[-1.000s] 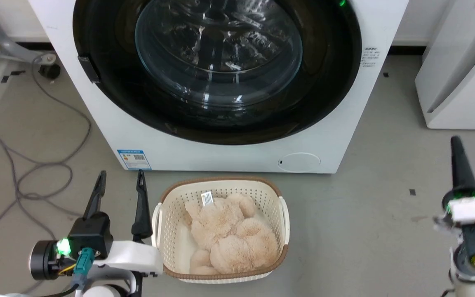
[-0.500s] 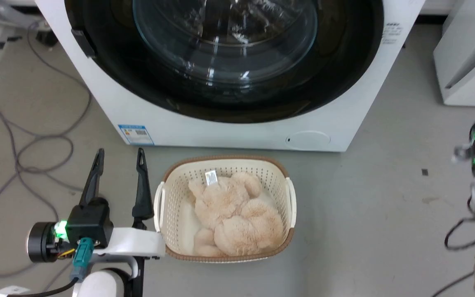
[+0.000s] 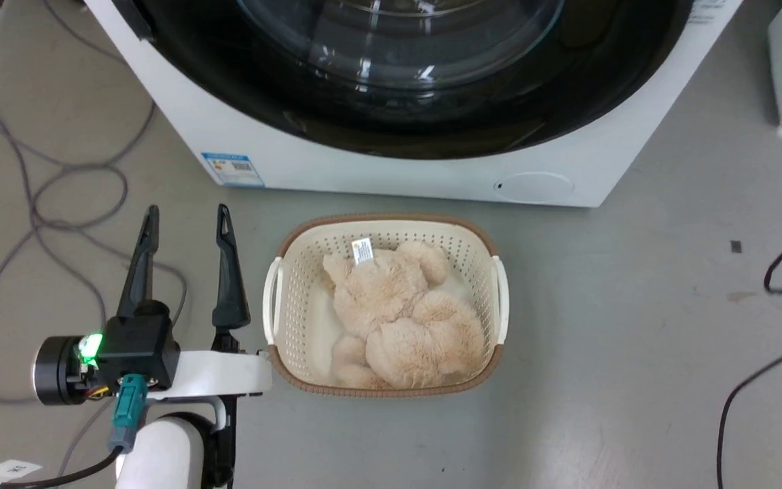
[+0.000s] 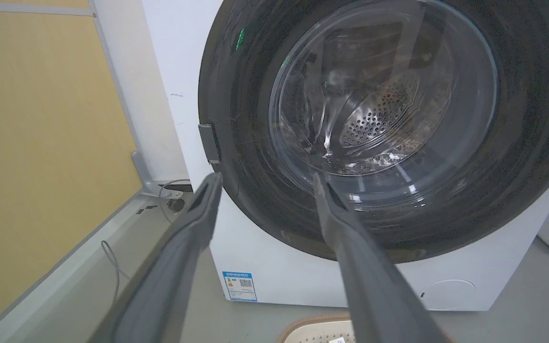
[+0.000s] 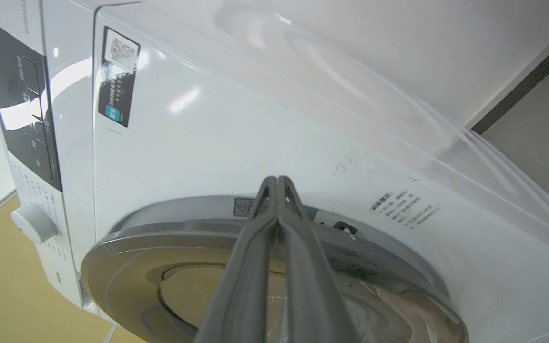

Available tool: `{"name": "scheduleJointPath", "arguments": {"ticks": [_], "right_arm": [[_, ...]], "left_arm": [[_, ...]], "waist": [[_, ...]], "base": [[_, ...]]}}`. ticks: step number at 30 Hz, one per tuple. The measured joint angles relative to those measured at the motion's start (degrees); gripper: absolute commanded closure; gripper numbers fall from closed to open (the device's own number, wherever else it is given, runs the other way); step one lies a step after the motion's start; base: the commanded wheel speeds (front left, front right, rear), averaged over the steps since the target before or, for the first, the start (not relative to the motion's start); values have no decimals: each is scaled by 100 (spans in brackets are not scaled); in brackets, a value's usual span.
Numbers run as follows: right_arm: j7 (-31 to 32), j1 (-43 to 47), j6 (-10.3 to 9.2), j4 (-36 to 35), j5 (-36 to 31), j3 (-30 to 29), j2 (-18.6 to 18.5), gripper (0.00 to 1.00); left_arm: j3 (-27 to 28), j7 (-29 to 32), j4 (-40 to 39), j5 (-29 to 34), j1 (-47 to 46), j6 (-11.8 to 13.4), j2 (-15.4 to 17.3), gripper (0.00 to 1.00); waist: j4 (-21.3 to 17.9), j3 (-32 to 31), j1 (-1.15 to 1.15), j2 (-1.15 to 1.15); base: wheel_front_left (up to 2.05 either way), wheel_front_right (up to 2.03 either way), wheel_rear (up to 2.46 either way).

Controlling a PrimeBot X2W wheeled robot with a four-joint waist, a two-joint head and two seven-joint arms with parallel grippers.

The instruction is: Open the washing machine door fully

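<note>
Nearest you, at the lower left of the head view, your left gripper [image 3: 187,210] hangs over the grey floor [image 3: 635,339] with its jaws spread wide and nothing between them. Just to its right, close to one finger but apart from it, stands a cream basket [image 3: 275,299] with a brown rim. A beige plush toy [image 3: 398,312] lies curled inside it. Loose grey cable [image 3: 24,204] loops over the floor on the left.

Beyond the basket stands the white washing machine [image 3: 432,176], with a blue label [image 3: 231,168] at its lower left corner and a small round flap [image 3: 533,187] at the lower right. The washing machine door [image 3: 228,95] fills most of the front and stands slightly ajar. In your left wrist view the left gripper [image 4: 266,177] points at the door [image 4: 236,143], well short of it.

In your right wrist view the right gripper [image 5: 277,180] has its jaws pressed together, holding nothing, with the tips at the door's [image 5: 136,247] grey edge. You cannot tell whether they touch it.
</note>
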Motion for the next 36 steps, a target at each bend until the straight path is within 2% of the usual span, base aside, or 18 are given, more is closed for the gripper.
{"name": "scheduleJointPath", "arguments": {"ticks": [19, 30, 36], "right_arm": [[634, -1464, 1, 1069, 756, 693, -213, 100], [1639, -1892, 33, 1412, 1350, 1166, -490, 100], [2043, -1878, 33, 1430, 1397, 1377, -510, 100]], "left_arm": [[-147, -214, -76, -49, -325, 224, -8, 0], [-177, -355, -90, -51, -393, 309, -18, 0], [-170, -355, -87, -51, -396, 318, -25, 0]], "waist": [[303, 600, 0, 0], [360, 752, 0, 0], [325, 633, -1, 0]], "base": [[0, 0, 0], [0, 0, 0], [0, 0, 0]]}}
